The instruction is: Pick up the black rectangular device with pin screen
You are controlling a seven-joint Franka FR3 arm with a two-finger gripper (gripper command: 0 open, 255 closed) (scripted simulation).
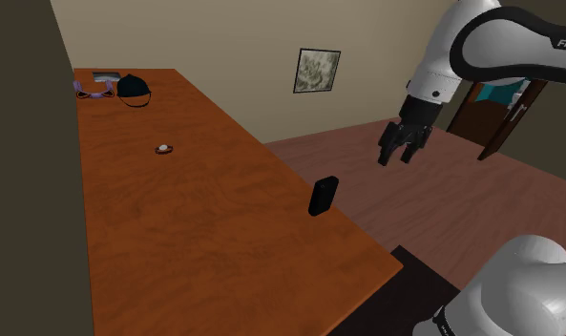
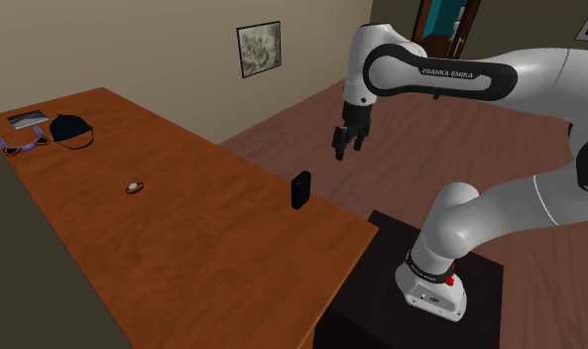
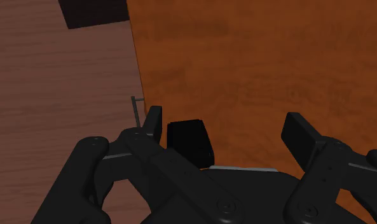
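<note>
A small black rectangular device (image 1: 323, 196) stands upright near the wooden table's (image 1: 204, 220) edge, toward the shoulder view's right. In the second exterior view the device (image 2: 300, 189) stands close to the table's near corner. My black gripper (image 1: 398, 148) hangs in the air off the table's side, above the floor and higher than the device, its fingers open. In the wrist view the device (image 3: 190, 141) shows between the gripper's (image 3: 228, 127) spread fingers, closer to one finger (image 3: 154, 121), and nothing touches it.
At the table's far end lie a dark round pouch (image 1: 133, 88), a purple item (image 1: 92, 92) and a grey flat thing (image 1: 105, 74). A small ring-like object (image 1: 163, 148) lies mid-table. A framed picture (image 1: 316, 70) hangs on the wall. My stand (image 2: 420, 288) is beside the table's corner.
</note>
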